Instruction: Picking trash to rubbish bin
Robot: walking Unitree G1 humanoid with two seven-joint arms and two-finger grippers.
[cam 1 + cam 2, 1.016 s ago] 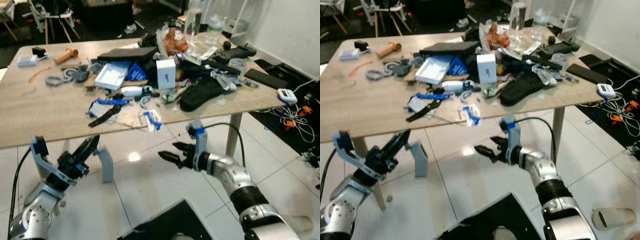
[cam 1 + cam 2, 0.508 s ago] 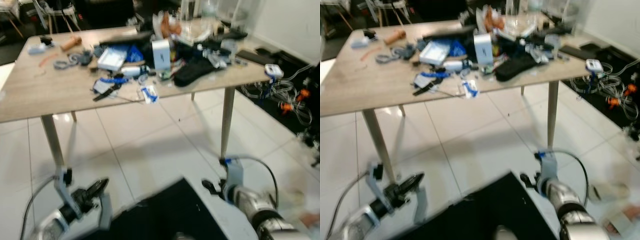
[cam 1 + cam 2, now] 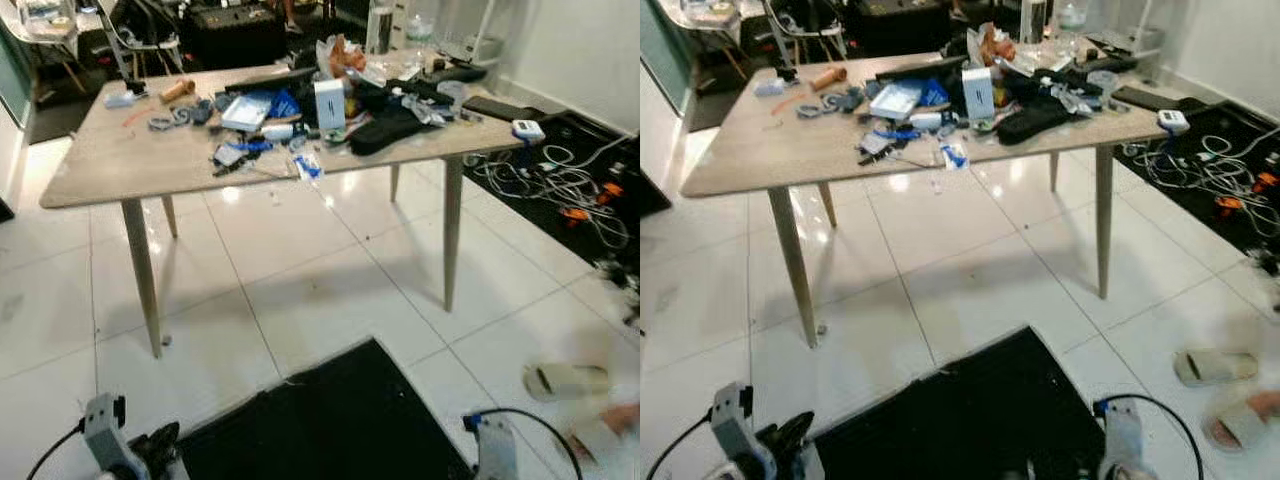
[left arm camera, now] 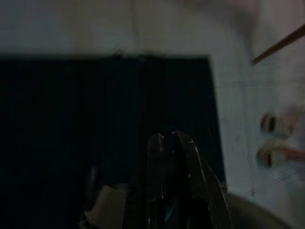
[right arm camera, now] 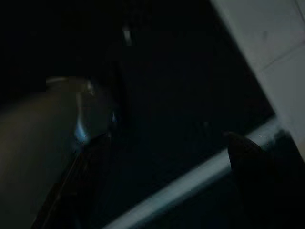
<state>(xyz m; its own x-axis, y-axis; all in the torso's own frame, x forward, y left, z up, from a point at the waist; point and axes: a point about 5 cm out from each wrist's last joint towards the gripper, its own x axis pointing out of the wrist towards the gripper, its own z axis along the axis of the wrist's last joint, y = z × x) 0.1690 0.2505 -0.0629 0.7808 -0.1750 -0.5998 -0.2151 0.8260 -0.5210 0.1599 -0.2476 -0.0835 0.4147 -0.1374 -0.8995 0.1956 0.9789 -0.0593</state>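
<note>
A long wooden table (image 3: 100, 175) carries a heap of clutter: a white carton (image 3: 329, 103), blue and white wrappers (image 3: 307, 167), crumpled plastic bags (image 3: 345, 55) and black items. Both arms hang low at the bottom edge of the eye views, far from the table. My left gripper (image 4: 167, 137) is shut with nothing in it, over a black floor mat (image 4: 95, 119); its wrist (image 3: 105, 445) shows at the lower left. My right arm's wrist (image 3: 490, 445) shows at the lower right. The right wrist view is very dark.
White tiled floor lies between me and the table. A black mat (image 3: 330, 420) lies right before me. Two slippers (image 3: 1210, 366) lie on the floor to the right, and tangled cables (image 3: 560, 180) beside the table's right end. Chairs stand behind the table.
The camera has pulled back and now takes in the whole table and the floor. Both arms have dropped from in front of the table to the bottom edge.
</note>
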